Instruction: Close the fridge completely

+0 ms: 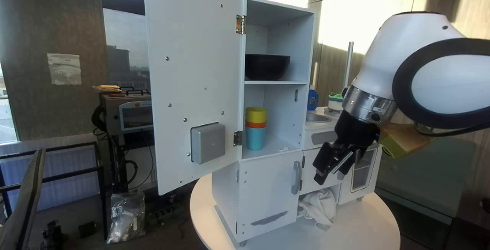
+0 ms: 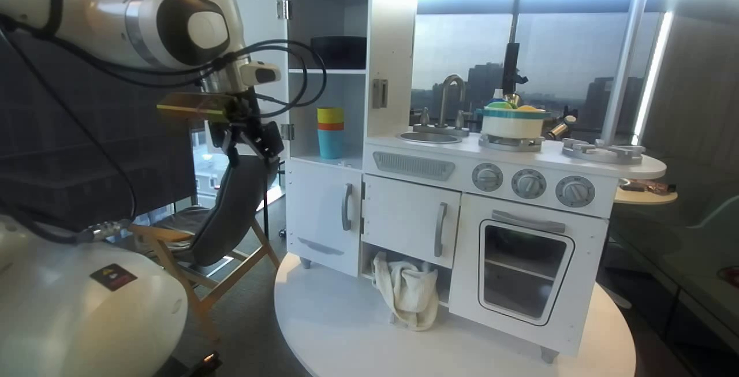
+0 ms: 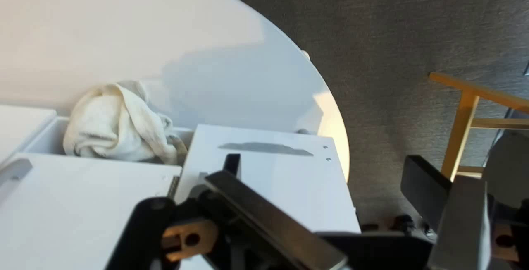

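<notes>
The white fridge stands with its large upper door swung wide open in both exterior views. The door's inner face, with screws and a grey box, shows in an exterior view; its outer face is hidden. In another exterior view the fridge shows its side wall, and the door is partly behind the arm. My gripper is open and empty, in front of the fridge and apart from the door. It also shows in an exterior view. In the wrist view the spread fingers are above the shut lower door.
A black bowl and stacked cups stand on the fridge shelves. The stove section adjoins it, with a pot on top. A cloth hangs from a low opening. A chair stands beyond the round table.
</notes>
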